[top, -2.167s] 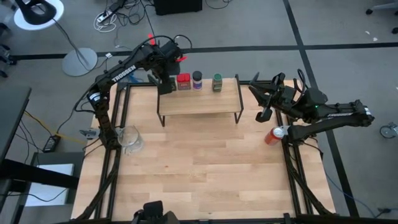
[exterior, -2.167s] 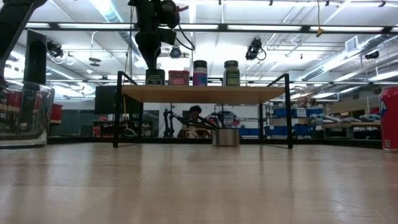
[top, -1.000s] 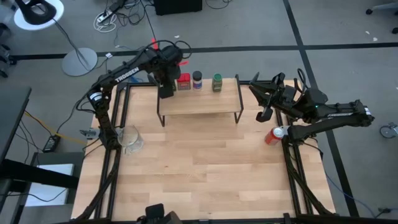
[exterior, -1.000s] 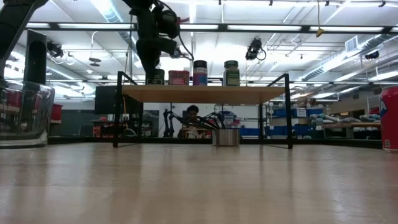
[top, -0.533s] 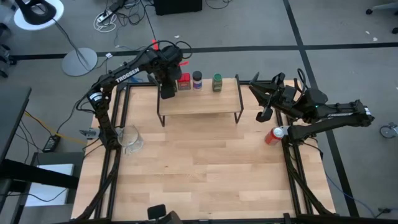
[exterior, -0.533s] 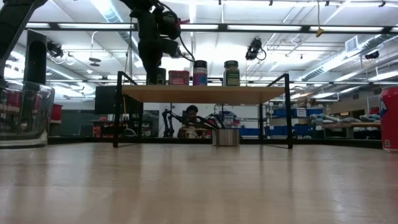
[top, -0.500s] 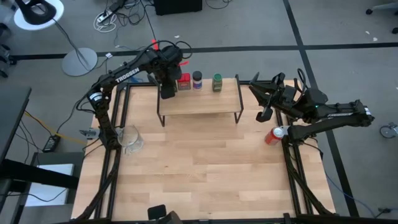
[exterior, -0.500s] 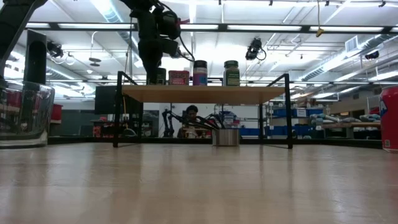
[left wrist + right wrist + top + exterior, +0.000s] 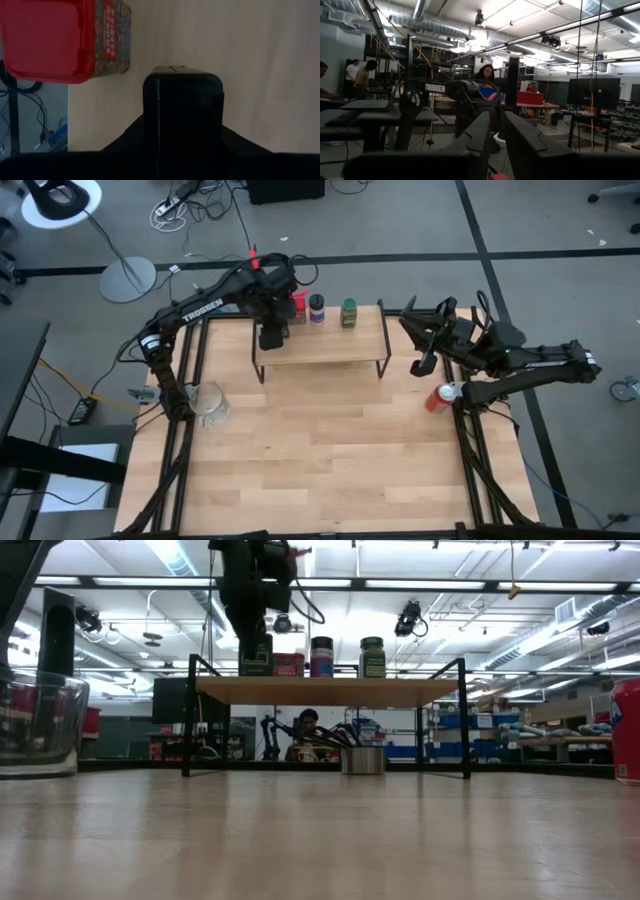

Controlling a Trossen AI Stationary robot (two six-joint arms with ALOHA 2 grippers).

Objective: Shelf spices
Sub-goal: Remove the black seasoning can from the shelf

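Observation:
The shelf [image 9: 330, 348] stands at the table's far side. On its plank top stand in a row the red square tin [image 9: 298, 304], the purple-labelled jar [image 9: 317, 308] and the green jar [image 9: 349, 312]. My left gripper [image 9: 272, 334] points down over the shelf's left end, shut on the dark square tin [image 9: 183, 107]. The gripper hides this tin in the high view. In the low view the tin [image 9: 255, 658] stands left of the red tin [image 9: 288, 665]. My right gripper [image 9: 424, 348] waits slightly open and empty beyond the shelf's right end. My left gripper holds the dark tin from above, fingers pointing down, with one finger on each of two opposite sides [image 9: 149, 117]. The tin is upright, its base [image 9: 255, 673] level with the plank top. Whether it rests there or is just clear, I cannot tell.
A clear glass cup [image 9: 210, 406] stands near the table's left edge and a red drink can [image 9: 438, 397] near its right edge. The near half of the table is bare wood. People stand in the room beyond [image 9: 487, 75].
My left gripper has moved a little toward the table's near edge over the shelf's left end. The dark tin now shows larger in the low view, left of the red tin. The other containers and my right arm have kept still.

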